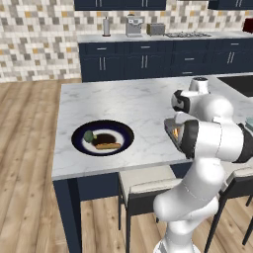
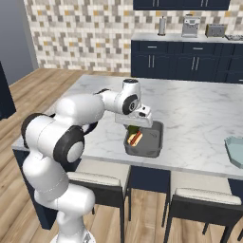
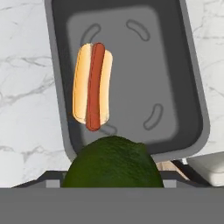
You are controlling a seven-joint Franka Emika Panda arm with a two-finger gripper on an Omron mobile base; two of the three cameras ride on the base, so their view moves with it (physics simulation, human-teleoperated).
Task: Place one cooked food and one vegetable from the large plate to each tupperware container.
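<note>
Green avocado (image 3: 113,162) in half-open gripper (image 2: 133,129) above grey tray (image 3: 175,78); large plate (image 1: 126,143) leftward.

The green vegetable (image 3: 113,162) hides the jaws, and the teal tray (image 2: 236,151) is cut off.

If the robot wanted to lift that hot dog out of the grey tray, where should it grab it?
Probably from straight above, pinching the hot dog across its middle, one finger on each long side of the bun. It lies flat on the floor of the dark grey tray, sausage side up, with bare floor along one long side and the tray's wall close to the other. The tray's raised wall makes a sideways approach awkward.
</note>
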